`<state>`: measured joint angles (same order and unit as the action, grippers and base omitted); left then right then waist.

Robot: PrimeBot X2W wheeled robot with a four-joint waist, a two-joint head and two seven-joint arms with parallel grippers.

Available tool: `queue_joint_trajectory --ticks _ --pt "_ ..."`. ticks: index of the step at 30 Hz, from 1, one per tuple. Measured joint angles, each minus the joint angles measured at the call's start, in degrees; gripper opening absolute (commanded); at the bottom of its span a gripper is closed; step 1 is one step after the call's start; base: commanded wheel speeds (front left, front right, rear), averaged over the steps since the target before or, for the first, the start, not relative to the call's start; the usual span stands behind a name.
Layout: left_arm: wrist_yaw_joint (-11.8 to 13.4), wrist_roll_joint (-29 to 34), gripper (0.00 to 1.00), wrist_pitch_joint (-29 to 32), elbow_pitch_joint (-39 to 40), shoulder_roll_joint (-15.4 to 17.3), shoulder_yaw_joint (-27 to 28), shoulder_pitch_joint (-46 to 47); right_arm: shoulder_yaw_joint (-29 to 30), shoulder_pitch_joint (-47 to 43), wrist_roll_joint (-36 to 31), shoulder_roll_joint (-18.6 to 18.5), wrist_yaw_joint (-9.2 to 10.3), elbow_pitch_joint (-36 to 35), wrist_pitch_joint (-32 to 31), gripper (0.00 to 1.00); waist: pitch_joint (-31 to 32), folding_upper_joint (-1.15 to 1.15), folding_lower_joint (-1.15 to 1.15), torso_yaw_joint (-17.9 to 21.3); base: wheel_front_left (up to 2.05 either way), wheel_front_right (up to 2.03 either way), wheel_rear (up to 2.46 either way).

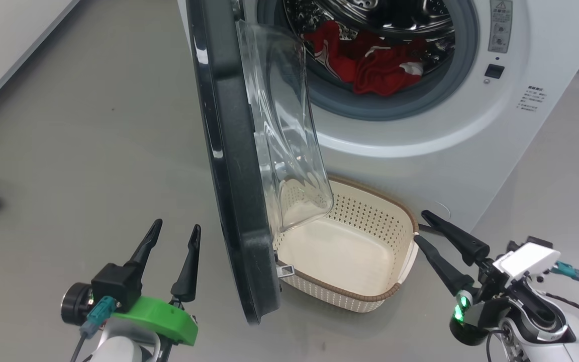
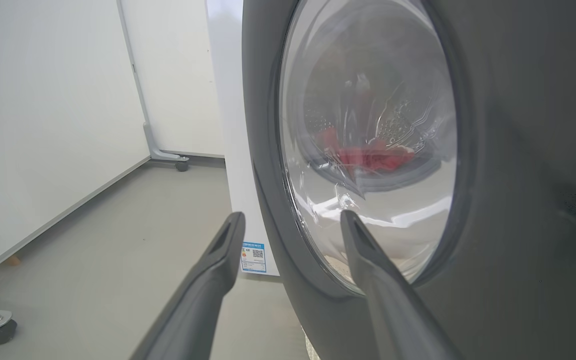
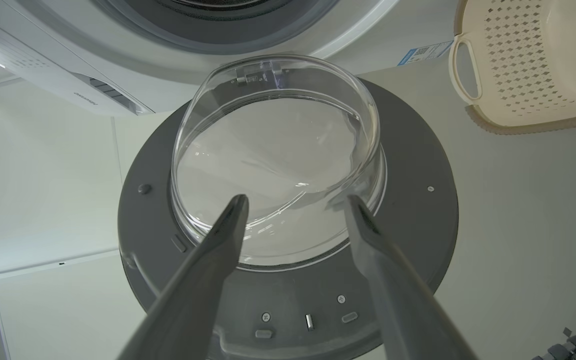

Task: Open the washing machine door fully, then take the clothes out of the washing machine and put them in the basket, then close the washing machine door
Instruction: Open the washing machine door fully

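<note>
Grippers: I see left gripper (image 1: 177, 224) and right gripper (image 1: 420, 225) near, both spread, released.
Door: glossy black round washing machine door (image 1: 229, 166) ajar between them.
Clothes: bright red clothes (image 1: 370, 60) far, inside steel drum (image 1: 395, 15).

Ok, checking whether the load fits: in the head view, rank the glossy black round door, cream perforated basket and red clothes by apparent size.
1. Glossy black round door, nearest the camera, so exaggerated.
2. Cream perforated plastic basket.
3. Bright red clothes, farther away, so this pair is unsure.
</note>
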<state>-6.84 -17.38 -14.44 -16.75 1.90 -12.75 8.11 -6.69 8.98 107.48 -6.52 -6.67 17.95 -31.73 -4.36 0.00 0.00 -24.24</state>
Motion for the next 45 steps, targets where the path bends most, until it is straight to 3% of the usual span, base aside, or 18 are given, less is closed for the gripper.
queue_joint_trajectory --ticks 13,23,30,35,40,45 --pt "0.0 0.4 1.00 0.0 -0.6 0.0 0.2 -1.1 2.6 -3.8 -17.9 -2.4 -0.27 -4.0 17.1 1.00 0.6 0.00 0.00 0.9 0.00 0.00 0.00" --pt "0.0 0.6 1.00 0.0 -0.6 0.0 0.4 -1.1 2.4 -5.0 -43.8 -10.1 -0.12 -4.0 35.6 1.00 0.5 0.00 0.00 1.2 0.00 0.00 0.00" --pt "0.0 0.8 1.00 0.0 -0.6 0.0 1.0 -1.1 1.4 -5.0 -61.3 -15.5 6.12 -4.1 47.3 1.00 0.7 0.00 0.00 1.6 0.00 0.00 0.00" --pt "0.0 0.8 1.00 0.0 -0.6 0.0 1.2 -1.1 -1.2 -5.6 -67.4 -15.5 10.11 -4.1 47.0 1.00 0.8 0.00 0.00 1.6 0.00 0.00 0.00" --pt "0.0 0.8 1.00 0.0 -0.6 0.0 1.2 -1.1 -2.8 -6.3 -71.5 -14.9 12.44 -4.3 46.8 1.00 0.9 0.00 0.00 1.6 0.00 0.00 0.00" --pt "0.0 0.8 1.00 0.0 -0.6 0.0 1.2 -1.1 -4.5 -8.0 -74.9 -12.8 12.89 -4.4 46.7 1.00 0.8 0.00 0.00 1.5 0.00 0.00 0.00"
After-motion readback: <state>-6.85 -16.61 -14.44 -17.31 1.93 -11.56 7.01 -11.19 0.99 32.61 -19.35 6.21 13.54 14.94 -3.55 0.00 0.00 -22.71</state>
